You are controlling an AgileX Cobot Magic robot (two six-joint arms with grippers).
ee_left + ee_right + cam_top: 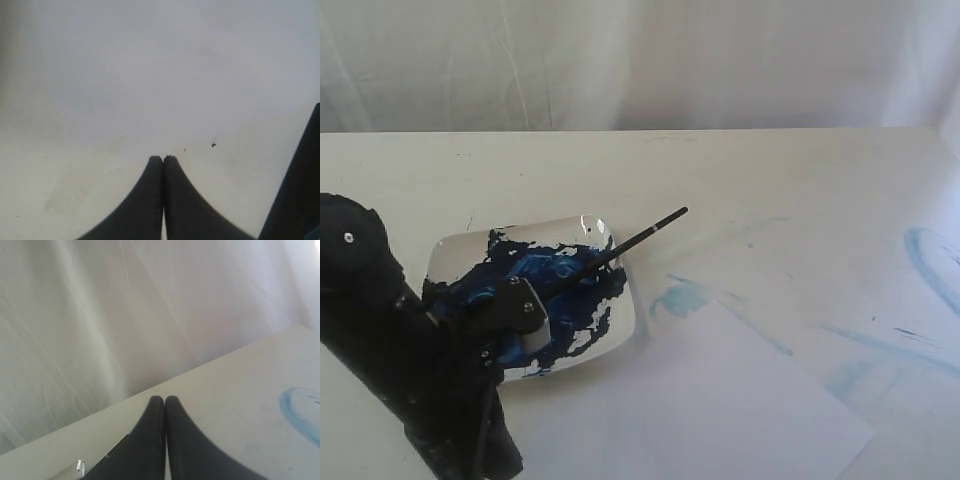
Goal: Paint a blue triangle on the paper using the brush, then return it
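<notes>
Both pressed closed: left pincer [163,160], right pincer [165,400] | brush [645,234] lying across dish [455,255]

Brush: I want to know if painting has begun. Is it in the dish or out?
In: the brush rests with its lower end in the paint-smeared dish, handle slanting out over the rim.

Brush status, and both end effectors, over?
Left end effector shut, empty; right end effector shut, empty. Brush resting in the paint dish, handle over its rim. Paper blank; nothing blocking it.
</notes>
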